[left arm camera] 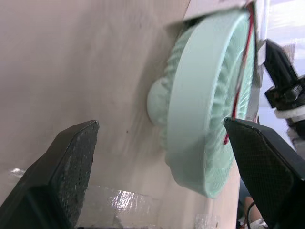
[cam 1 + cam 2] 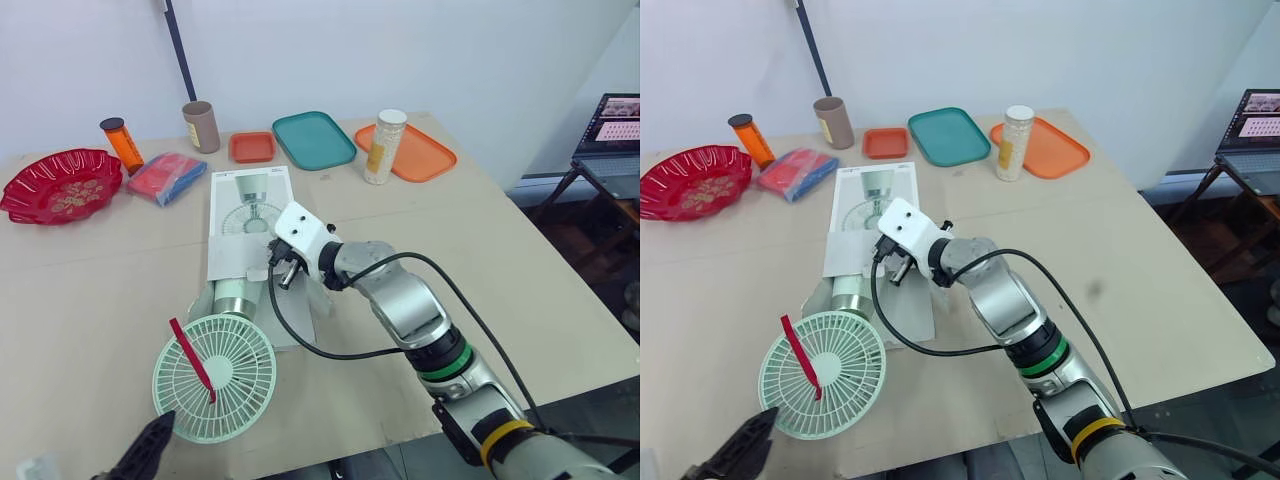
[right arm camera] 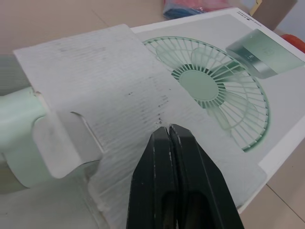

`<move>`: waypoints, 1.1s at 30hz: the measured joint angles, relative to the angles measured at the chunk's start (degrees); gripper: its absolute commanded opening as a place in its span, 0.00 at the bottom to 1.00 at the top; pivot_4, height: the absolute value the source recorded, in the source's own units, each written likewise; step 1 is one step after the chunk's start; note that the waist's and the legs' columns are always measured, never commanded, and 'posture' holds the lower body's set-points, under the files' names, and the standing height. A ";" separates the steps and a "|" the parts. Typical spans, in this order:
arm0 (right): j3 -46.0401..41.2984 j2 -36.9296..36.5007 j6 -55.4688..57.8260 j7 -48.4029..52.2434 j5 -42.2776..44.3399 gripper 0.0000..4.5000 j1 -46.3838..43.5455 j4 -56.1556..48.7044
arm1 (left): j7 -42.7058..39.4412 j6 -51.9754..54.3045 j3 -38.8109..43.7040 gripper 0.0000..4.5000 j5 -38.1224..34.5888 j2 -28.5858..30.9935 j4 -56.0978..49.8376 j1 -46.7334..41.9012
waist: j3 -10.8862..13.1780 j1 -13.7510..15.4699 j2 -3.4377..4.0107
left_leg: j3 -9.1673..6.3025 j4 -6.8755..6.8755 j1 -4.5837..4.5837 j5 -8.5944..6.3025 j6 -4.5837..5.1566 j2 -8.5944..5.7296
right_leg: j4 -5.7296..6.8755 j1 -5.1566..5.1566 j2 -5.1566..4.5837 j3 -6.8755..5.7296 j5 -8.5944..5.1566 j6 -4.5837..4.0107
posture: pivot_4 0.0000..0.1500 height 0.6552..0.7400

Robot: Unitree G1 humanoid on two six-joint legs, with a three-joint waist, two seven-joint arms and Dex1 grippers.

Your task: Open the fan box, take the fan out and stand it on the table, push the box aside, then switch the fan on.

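Fan (image 2: 214, 377), mint-green, round slatted grille.

Matt corrugated cardboard fan box (image 2: 240, 215), smooth plastic fan (image 2: 235, 385)

My two head eyes look forward and down from the table's (image 2: 520, 250) near edge. They share nearly the whole top, with the fan (image 2: 215, 378) at 7 o'clock and the fan box (image 2: 250, 215) at 12 o'clock from it. The left wrist camera sits low and close, facing the fan's rim side-on past my left claw (image 1: 159, 125). The right wrist camera looks down from very near onto the box flap, over my right claw (image 3: 167, 130).
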 measured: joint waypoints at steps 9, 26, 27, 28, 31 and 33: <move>-7.43 -4.32 5.40 6.86 10.53 0.00 0.20 -11.57 | -4.45 4.95 10.08 0.99 -3.31 8.84 2.50 0.07 | 0.16 0.40 -0.14 | -0.08 0.14 -0.56 0.01 -0.02 -0.04 | 0.16 -0.55 -0.03 -0.05 0.38 -0.03 | 1.00 1.00; -15.64 -29.82 -7.79 30.23 25.83 0.90 12.48 -20.74 | -8.78 14.25 16.70 1.00 2.38 19.03 11.32 -10.89 | 0.13 1.42 -0.20 | 0.07 0.31 -0.52 0.02 -0.01 0.02 | 0.21 -0.52 0.03 -0.08 0.52 -0.14 | 1.00 1.00; -15.67 -30.12 -8.48 30.58 26.00 1.00 12.56 -20.13 | -9.64 15.01 16.70 1.00 3.68 19.72 11.45 -11.35 | 0.13 1.46 -0.20 | 0.06 0.31 -0.52 0.02 -0.01 0.02 | 0.21 -0.51 0.02 -0.07 0.52 -0.13 | 1.00 1.00; -15.67 -30.18 -8.77 30.83 26.10 1.00 12.60 -19.70 | -10.14 15.58 16.79 1.00 4.73 20.04 11.58 -11.85 | 0.13 1.50 -0.20 | 0.06 0.31 -0.52 0.02 -0.01 0.01 | 0.21 -0.51 0.02 -0.07 0.53 -0.12 | 1.00 1.00; -15.68 -30.90 -10.08 31.65 26.55 1.00 12.79 -18.47 | -10.94 16.81 17.10 1.00 6.51 20.47 13.04 -14.38 | 0.12 1.56 -0.21 | 0.05 0.32 -0.54 0.02 -0.02 0.02 | 0.21 -0.51 0.02 -0.07 0.53 -0.13 | 1.00 1.00; -15.70 -31.61 -10.72 32.15 26.92 1.00 12.79 -17.72 | -11.55 17.40 17.33 1.00 7.59 21.28 13.77 -16.06 | 0.12 1.65 -0.21 | 0.03 0.33 -0.54 0.02 -0.02 0.00 | 0.22 -0.51 0.01 -0.07 0.53 -0.12 | 1.00 1.00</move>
